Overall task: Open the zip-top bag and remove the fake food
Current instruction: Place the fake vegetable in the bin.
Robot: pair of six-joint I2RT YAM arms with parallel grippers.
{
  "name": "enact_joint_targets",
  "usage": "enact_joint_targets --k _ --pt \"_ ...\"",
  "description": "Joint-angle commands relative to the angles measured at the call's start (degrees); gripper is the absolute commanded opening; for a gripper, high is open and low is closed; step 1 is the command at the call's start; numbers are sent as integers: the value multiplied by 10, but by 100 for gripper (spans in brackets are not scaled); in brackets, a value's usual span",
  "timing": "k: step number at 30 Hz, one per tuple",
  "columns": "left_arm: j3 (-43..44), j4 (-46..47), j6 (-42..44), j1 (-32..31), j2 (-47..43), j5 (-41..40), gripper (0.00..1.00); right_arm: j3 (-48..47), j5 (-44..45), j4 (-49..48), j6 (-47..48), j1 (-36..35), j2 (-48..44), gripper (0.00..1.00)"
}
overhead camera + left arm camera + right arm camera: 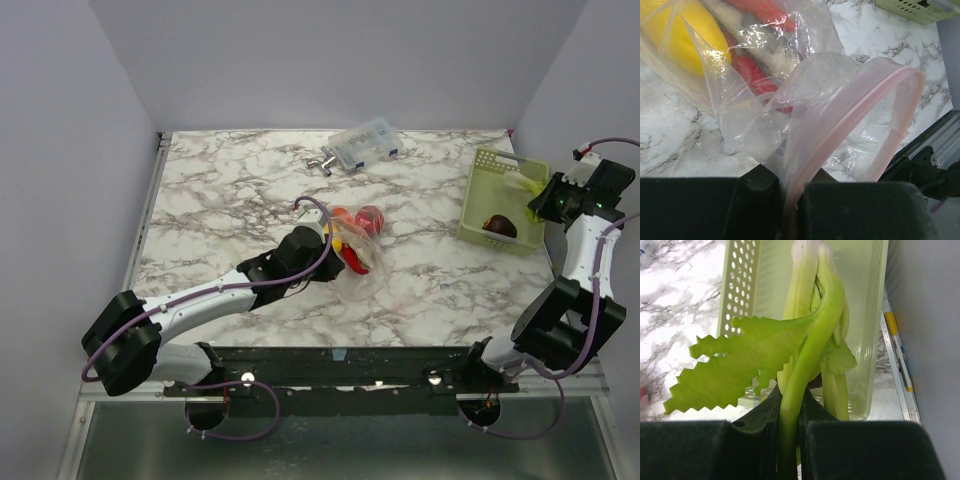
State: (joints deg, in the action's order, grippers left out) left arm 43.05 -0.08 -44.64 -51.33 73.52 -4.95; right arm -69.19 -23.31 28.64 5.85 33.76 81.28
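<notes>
The zip-top bag (358, 268) lies mid-table, clear and crinkled, its mouth standing open. My left gripper (790, 184) is shut on the bag's pink zipper strip (855, 115), which loops up and away to the right. Inside the bag I see fake food: a yellow lemon (687, 40) and red pieces (756, 75). From above, the left gripper (322, 236) sits at the bag's far left edge. My right gripper (789, 410) is shut on a pale green stalk (812, 340) with a jagged leaf, held over the green basket (740, 295). A dark purple piece (500, 225) lies in that basket (483, 170).
A small clear plastic box (365, 143) with blue contents and a metal fitting (322, 162) sit near the table's far edge. The basket stands by the right wall. The dark front rail (340, 358) runs along the near edge.
</notes>
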Motion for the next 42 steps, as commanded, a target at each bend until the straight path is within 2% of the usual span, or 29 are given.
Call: enact_joint_targets --k 1,8,12,15,18,24,32,38,42 --pt "-5 16 -6 3 -1 11 0 10 -17 -56 1 -1 20 1" --pt "-8 11 -8 2 -5 11 0 13 -27 -63 9 -1 60 1" --pt "-8 10 -9 2 -5 11 0 17 -4 -74 13 0 77 2" --pt "-8 10 -11 2 -5 11 0 18 6 -75 19 0 91 4" --pt "-8 10 -12 1 -4 13 0 17 13 -75 25 0 102 11" --pt "-7 11 -13 1 -4 13 0 9 21 -71 34 -1 122 13" --pt "-8 10 -15 1 -8 13 0 -8 37 -60 43 -1 148 29" --pt "-6 8 -15 1 -9 12 0 -7 37 -58 56 -1 120 51" --pt "-3 6 -14 1 -10 11 0 -14 34 -47 67 -1 95 56"
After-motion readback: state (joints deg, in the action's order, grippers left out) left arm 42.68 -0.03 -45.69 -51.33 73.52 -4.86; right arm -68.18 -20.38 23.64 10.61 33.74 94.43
